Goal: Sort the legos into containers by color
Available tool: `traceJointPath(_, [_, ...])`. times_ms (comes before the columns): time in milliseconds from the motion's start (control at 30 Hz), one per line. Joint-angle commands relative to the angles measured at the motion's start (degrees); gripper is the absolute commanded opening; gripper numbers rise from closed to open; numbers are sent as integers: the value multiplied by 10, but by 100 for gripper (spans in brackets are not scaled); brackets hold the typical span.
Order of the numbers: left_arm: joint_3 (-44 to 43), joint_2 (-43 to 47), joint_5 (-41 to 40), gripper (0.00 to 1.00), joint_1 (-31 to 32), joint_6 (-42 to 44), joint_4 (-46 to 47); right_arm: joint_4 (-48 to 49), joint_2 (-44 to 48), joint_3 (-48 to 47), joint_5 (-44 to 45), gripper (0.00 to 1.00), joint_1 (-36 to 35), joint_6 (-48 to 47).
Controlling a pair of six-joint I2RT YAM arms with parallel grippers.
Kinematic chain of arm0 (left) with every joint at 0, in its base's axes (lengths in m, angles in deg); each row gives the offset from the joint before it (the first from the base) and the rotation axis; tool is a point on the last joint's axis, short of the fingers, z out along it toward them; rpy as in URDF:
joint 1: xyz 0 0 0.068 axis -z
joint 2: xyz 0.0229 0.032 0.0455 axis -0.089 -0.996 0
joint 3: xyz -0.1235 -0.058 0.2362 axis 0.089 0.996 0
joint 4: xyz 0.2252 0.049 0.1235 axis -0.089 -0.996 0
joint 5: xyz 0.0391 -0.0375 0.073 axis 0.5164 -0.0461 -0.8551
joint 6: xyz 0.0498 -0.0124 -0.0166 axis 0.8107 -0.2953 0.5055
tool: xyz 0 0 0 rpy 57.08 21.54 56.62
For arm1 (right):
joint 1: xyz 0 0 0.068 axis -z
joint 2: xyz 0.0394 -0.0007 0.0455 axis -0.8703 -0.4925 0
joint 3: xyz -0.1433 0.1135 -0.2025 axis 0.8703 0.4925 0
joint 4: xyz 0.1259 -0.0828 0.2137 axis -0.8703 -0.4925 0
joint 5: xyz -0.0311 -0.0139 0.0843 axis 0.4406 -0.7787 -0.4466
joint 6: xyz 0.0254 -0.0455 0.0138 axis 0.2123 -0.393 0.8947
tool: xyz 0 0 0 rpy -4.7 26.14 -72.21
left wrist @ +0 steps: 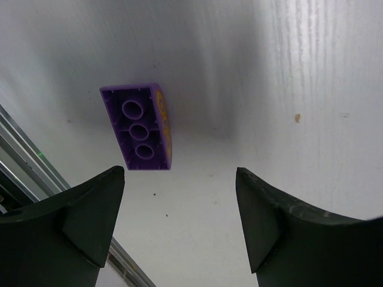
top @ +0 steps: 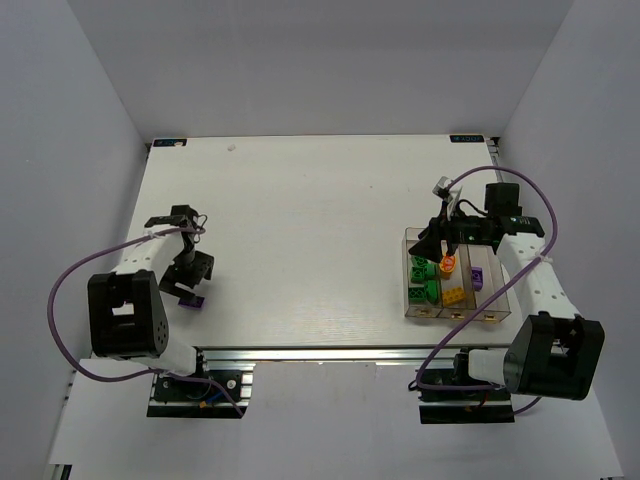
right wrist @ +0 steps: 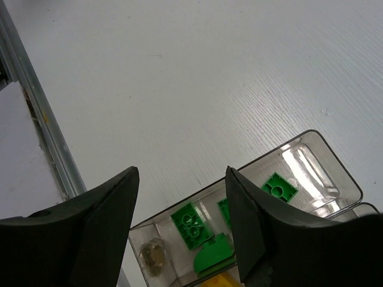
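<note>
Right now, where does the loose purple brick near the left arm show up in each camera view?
Top view: the purple brick lies on the table at lower left, right beside the left gripper.
Left wrist: upper left of centre, with its hollow underside facing the camera.
Right wrist: not in it.
Shared landmark: the left gripper, open, seen in the top and left wrist views.

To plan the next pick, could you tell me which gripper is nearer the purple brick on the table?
Left. The left gripper hangs just by the purple brick; the right gripper is across the table, above the containers.
</note>
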Motion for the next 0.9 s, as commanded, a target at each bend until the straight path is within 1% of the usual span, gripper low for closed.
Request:
traceJointPath(0, [26, 30, 32, 84, -23, 20, 41, 13, -4, -10, 4, 65, -3, 13])
traceJointPath(167, [74, 39, 53, 83, -53, 39, 63, 10, -11, -15, 6, 65, -4, 22])
traceJointPath(333, [94, 47, 53, 82, -88, 61, 85, 6, -6, -12, 13, 65, -4, 24])
traceJointPath(633, [76, -2, 58, 68, -125, 92, 125, -5, 6, -6, 21, 65, -5, 25])
traceJointPath(767, [73, -16, 66, 56, -136, 103, 136, -8, 13, -5, 24, 65, -5, 28])
traceJointPath(800, [75, -16, 74, 48, -136, 106, 139, -10, 13, -6, 24, 65, -5, 29])
traceJointPath(867, [80, -9, 89, 36, -141, 111, 148, -16, 16, -7, 24, 64, -9, 29])
